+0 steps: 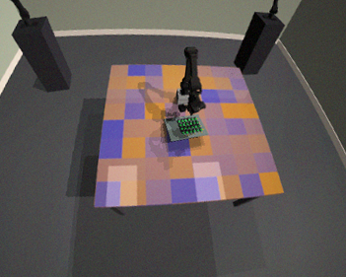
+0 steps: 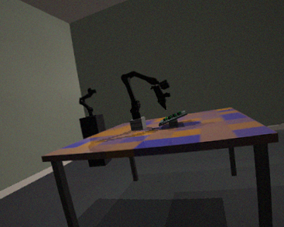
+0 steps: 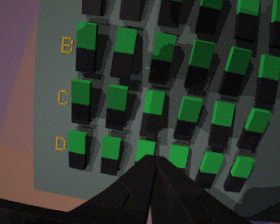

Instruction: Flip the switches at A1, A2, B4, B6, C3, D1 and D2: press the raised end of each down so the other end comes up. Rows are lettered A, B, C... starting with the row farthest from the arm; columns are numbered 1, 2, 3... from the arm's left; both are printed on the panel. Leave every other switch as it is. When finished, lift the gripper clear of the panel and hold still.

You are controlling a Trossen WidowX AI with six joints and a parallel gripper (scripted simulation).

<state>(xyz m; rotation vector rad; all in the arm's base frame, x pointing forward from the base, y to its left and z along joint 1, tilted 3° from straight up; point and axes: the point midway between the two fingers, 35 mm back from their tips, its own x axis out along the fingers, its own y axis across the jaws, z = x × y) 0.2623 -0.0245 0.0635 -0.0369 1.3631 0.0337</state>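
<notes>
Top view: we are looking steeply down from high and far off, taking in the whole patchwork table [image 1: 117, 141], the floor around it and two dark pedestals [image 1: 42, 52]; the switch panel [image 1: 186, 129] is showing small near the centre.

Exterior view: we are looking level from low beside the table [image 2: 202, 139], at middle distance, facing a dark wall; we are seeing the arm [image 2: 135, 91] and panel [image 2: 173, 118] side-on.

Wrist view: we are looking down from very close, just behind the closed gripper [image 3: 150, 212], filling the picture with the panel [image 3: 53, 85], row letters B to D at left.

All three are sharing the panel.
</notes>
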